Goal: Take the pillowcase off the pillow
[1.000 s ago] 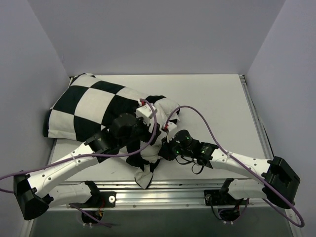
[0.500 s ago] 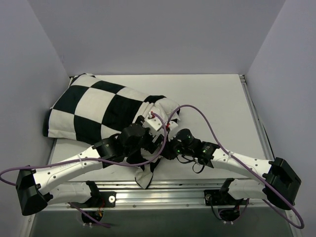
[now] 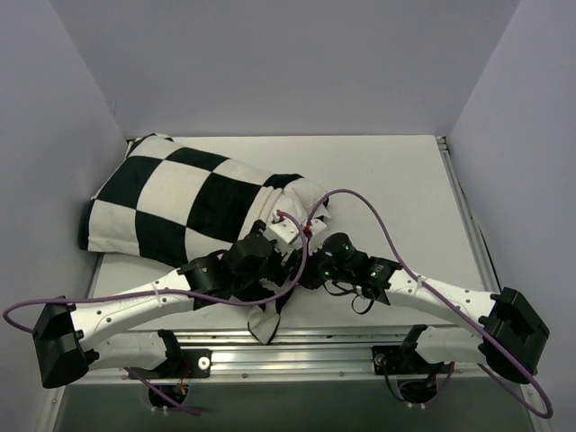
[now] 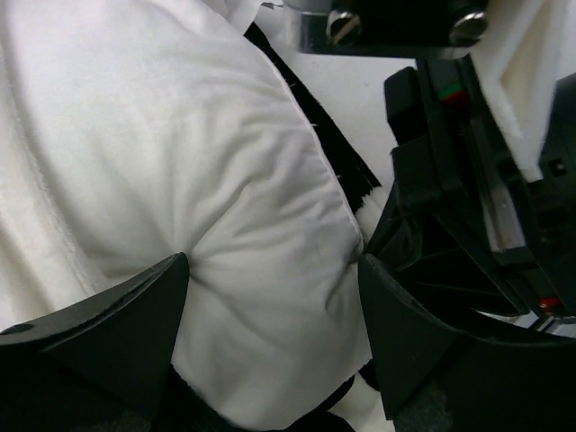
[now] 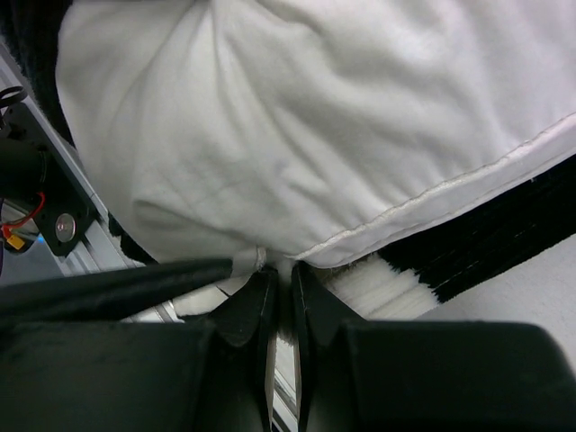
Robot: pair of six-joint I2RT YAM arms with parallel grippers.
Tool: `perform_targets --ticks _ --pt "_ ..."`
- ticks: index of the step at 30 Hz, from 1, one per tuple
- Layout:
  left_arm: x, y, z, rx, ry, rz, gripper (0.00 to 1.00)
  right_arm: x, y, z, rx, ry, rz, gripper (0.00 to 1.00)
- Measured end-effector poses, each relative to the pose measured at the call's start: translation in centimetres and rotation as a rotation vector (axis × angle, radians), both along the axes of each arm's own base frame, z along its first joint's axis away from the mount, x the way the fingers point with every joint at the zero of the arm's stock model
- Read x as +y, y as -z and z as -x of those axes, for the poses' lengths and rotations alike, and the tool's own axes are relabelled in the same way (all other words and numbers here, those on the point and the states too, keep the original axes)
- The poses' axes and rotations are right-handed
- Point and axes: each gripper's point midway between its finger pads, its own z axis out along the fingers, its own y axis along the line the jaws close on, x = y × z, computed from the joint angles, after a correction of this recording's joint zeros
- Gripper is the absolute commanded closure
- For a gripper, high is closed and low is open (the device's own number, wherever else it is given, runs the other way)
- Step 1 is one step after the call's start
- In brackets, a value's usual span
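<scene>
The black and white checkered pillowcase (image 3: 180,193) lies at the back left with the pillow inside. The plain white pillow (image 3: 306,191) bulges out of its open end at mid-table. My left gripper (image 3: 286,238) is open, and its fingers straddle the white bulge (image 4: 225,180) in the left wrist view. A black pillowcase edge (image 4: 333,153) runs behind that bulge. My right gripper (image 3: 304,268) sits just in front of the left one. In the right wrist view it (image 5: 279,281) is shut on the pillow's seamed white corner (image 5: 315,117), with checkered cloth (image 5: 504,229) beside it.
A loose flap of pillowcase (image 3: 263,322) hangs over the near edge onto the metal rail (image 3: 342,346). Purple cables (image 3: 360,209) loop over both arms. Grey walls close the left, back and right sides. The right arm's black body (image 4: 468,225) is close beside my left gripper.
My left gripper has moved toward the near edge, down around the pillow's white end beside the right gripper. The right gripper has stayed about where it was.
</scene>
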Motion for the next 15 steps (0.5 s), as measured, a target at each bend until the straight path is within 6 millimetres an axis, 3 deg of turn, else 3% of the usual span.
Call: perform_targets --ticks 3,4,7,8,10,15 --pt "0.4 0.5 -0.4 0.001 -0.047 -0.002 0.35 0.0 -0.1 0.0 -0.001 0.001 -0.004 1.0" --pt "0.5 0.6 -0.6 0.001 -0.067 -0.003 0.51 0.0 -0.3 0.0 -0.003 0.002 -0.009 1.0" --pt "0.7 1.4 -1.3 0.007 -0.128 -0.008 0.74 0.0 -0.9 0.0 -0.012 0.005 -0.024 1.0" --pt "0.7 1.6 -1.4 0.008 -0.142 -0.01 0.86 0.0 -1.1 0.0 -0.014 0.007 -0.03 1.0" --pt "0.7 2.0 -1.7 0.009 -0.167 -0.017 0.97 -0.1 -1.5 -0.1 -0.018 0.013 -0.041 1.0" --pt "0.6 1.6 -2.2 -0.001 -0.201 -0.008 0.98 -0.3 -2.4 -0.2 -0.036 0.021 -0.063 1.0"
